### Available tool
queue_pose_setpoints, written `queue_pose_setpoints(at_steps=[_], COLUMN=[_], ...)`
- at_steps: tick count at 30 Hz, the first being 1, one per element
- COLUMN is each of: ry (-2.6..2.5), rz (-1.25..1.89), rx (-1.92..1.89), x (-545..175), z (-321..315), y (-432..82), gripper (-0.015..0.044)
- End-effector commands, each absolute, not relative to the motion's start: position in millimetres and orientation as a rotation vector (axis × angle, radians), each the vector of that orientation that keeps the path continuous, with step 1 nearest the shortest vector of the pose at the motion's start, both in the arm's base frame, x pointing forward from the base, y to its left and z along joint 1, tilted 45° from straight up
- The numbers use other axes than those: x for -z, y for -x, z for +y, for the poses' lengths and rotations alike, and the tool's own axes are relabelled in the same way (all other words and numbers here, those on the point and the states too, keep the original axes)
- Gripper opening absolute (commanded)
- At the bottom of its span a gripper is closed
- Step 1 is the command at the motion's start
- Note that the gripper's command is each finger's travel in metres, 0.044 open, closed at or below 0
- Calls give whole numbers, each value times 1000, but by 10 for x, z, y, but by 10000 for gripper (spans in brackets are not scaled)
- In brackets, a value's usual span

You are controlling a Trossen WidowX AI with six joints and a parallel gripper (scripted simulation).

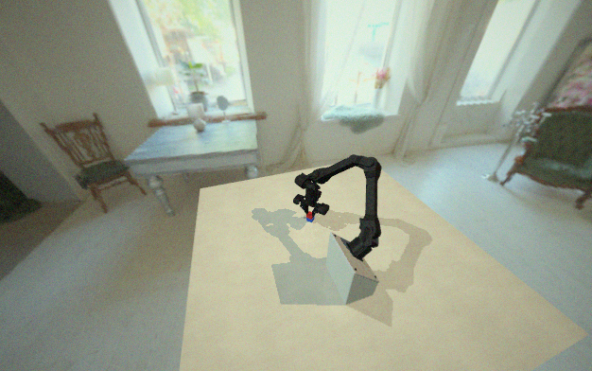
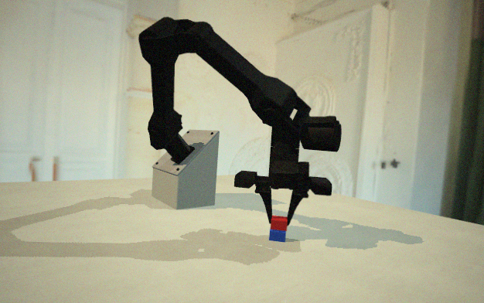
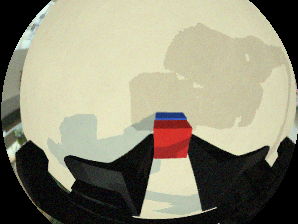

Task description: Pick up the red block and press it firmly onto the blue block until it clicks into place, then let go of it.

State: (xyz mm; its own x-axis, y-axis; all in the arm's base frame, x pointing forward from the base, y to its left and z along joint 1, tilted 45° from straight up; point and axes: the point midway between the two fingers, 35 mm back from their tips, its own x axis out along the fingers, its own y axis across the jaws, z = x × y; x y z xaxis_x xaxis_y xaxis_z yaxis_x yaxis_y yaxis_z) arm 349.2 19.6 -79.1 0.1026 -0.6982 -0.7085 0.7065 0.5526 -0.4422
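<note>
The jaws grip the red block (image 1: 309, 215) (image 2: 279, 223) (image 3: 171, 142) by its sides, leaving its underside free to meet the blue block (image 1: 309, 220) (image 2: 277, 236) (image 3: 170, 116).

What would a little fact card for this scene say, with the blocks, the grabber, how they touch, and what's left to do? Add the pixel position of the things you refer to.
red block: directly above the blue one, no visible gap (image 1: 309, 215) (image 2: 279, 223) (image 3: 171, 141)
blue block: underneath, on the tabletop (image 1: 309, 220) (image 2: 277, 236) (image 3: 170, 116)
gripper: pointing down, shut on the red block (image 1: 309, 213) (image 2: 279, 222) (image 3: 172, 142)
fit: whether it has clicked, cannot tell
left to do: make sure it is pressed home, then let go
</note>
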Motion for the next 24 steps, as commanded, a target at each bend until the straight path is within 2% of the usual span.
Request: queue_pose_setpoints(at_steps=[1,24], ry=[-4,-4], rz=[1040,1040], rx=[1038,1038], x=[797,816], z=[181,160], y=[-3484,-3488], gripper=[0,0])
